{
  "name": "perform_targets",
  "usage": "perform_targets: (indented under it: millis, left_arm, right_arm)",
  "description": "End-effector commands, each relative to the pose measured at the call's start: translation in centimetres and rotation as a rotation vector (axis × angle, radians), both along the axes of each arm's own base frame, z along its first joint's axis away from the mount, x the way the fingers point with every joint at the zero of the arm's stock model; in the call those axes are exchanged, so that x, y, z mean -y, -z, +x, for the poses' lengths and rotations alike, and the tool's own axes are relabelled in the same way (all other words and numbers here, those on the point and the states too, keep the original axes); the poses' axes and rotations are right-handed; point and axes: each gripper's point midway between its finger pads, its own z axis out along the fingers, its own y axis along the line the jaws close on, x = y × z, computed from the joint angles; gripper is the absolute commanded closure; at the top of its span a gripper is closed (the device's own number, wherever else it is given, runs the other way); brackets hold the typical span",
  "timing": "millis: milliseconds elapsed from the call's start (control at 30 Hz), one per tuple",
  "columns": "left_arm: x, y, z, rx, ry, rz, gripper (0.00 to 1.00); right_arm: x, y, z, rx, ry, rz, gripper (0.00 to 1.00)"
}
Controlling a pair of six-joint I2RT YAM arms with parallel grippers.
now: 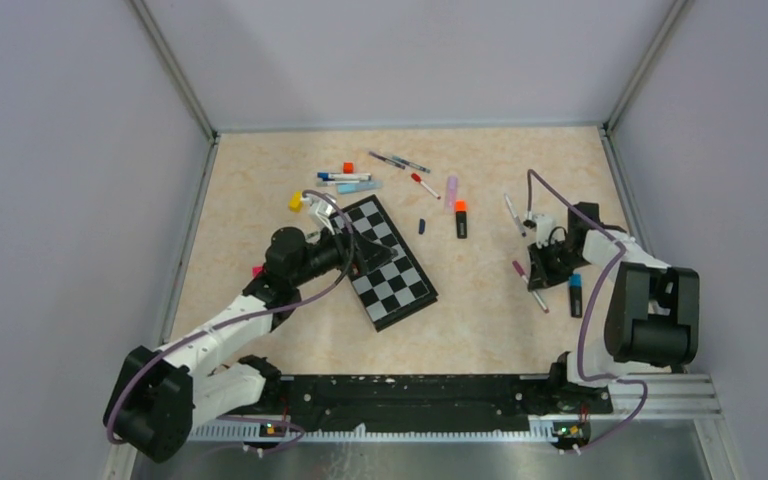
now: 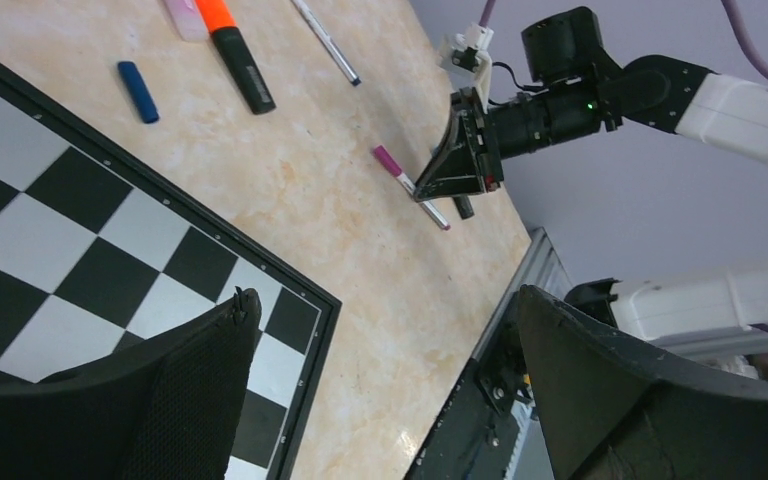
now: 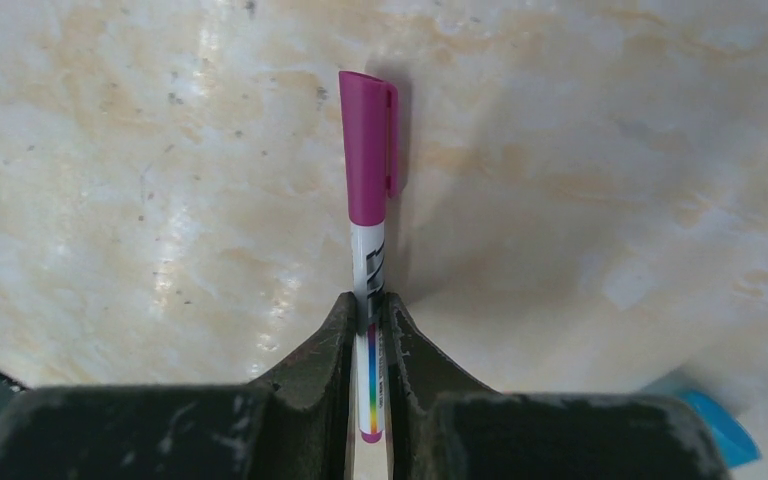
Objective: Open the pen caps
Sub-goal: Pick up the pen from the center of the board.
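Beige marbled surface (image 1: pixel 480 320) carries a chessboard (image 1: pixel 390 265), over which the left claw (image 2: pixel 385 300) gapes wide and empty. Near the right edge, the right claw (image 3: pixel 368 305) pinches the white pen (image 3: pixel 367 255) by its barrel. Its magenta cap (image 3: pixel 368 150) juts free beyond the claw. It looks like light, rigid, slick plastic, probably best gripped across its sides and pulled straight off.

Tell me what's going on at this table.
The right gripper is shut on the barrel of a slim white plastic pen, low against the beige marbled table. The pen's magenta plastic cap is still on and points away from the fingers. The left gripper hangs wide open above a black-and-white chequered board, holding nothing. An orange-capped black marker and several other pens lie farther back, with neither arm touching them.
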Motion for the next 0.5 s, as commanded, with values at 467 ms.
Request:
perform_targets:
  millis: [467]
  left_arm:
    - [8.1, -2.0, -1.8, -0.045, 0.270, -0.184, 0.02]
  right_arm:
    - [-8.3, -9.6, 0.4, 0.173, -0.245, 0.527, 1.00]
